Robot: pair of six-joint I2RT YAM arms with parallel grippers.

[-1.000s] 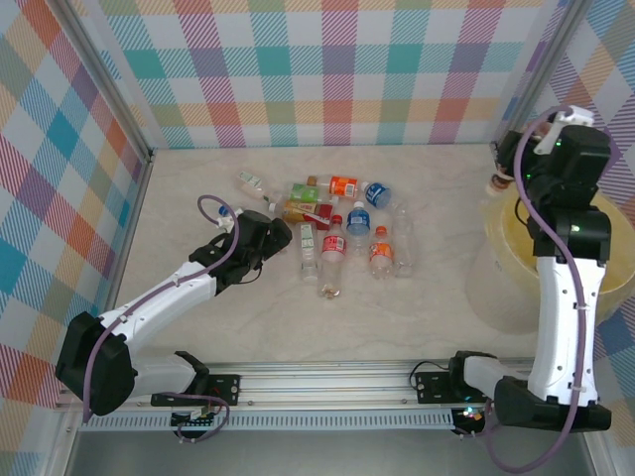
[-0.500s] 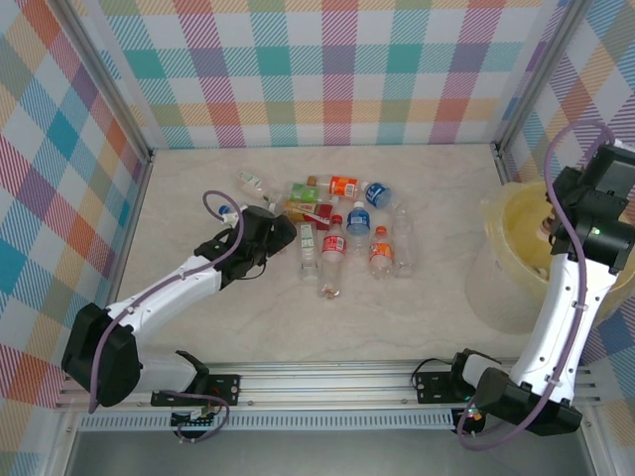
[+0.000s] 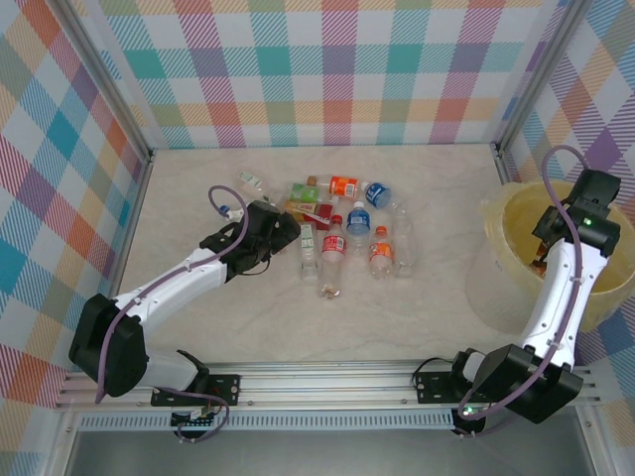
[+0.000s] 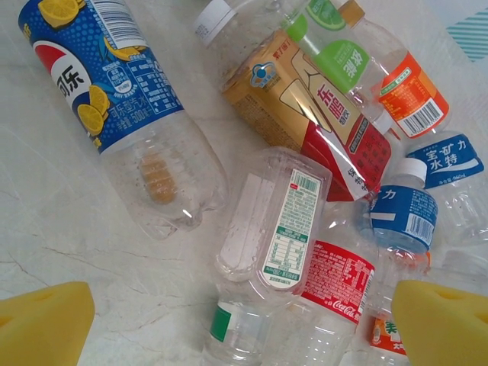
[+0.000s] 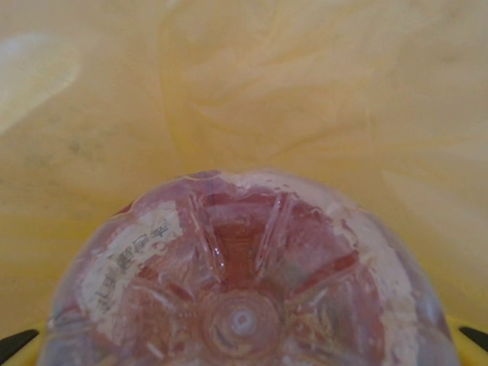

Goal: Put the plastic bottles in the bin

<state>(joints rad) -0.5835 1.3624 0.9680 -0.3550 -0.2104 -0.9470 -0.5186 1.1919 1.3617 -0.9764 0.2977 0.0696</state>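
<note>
Starting from the silver mounting rail (image 3: 327, 382) at the near edge of the pale marbled tabletop (image 3: 397, 317), the left arm stretches forward and inward. Its left gripper (image 3: 290, 230) is held low over the table, the yellow foam-padded fingers (image 4: 42, 324) spread wide and holding nothing. Just beyond those pads lies the pile of small clear plastic bottles (image 3: 342, 233), all on their sides, touching or overlapping near the table's middle. Closest in the left wrist view is a flat-sided clear bottle with a white and green label (image 4: 278, 221), lying against a bottle with a red cola label (image 4: 335, 282). Just beside it, toward the left of that view, lies a bottle with a blue lemon-printed label (image 4: 114, 84). Farther on are a gold and red drink carton (image 4: 305, 107), a green-labelled bottle (image 4: 335, 57), an orange-labelled bottle (image 4: 408, 95) and a blue-labelled bottle with a white cap (image 4: 404, 213). At the right side, the large round pale yellow tub lined with a translucent plastic bag (image 3: 496, 283) stands well apart from the pile. The right gripper (image 3: 546, 248) reaches down inside it, fingers opening around a clear bottle with a reddish label (image 5: 240, 305), whose ribbed base faces the wrist camera against the bag's wrinkled lining. Behind everything rises a pastel checked wall (image 3: 337, 69).
</note>
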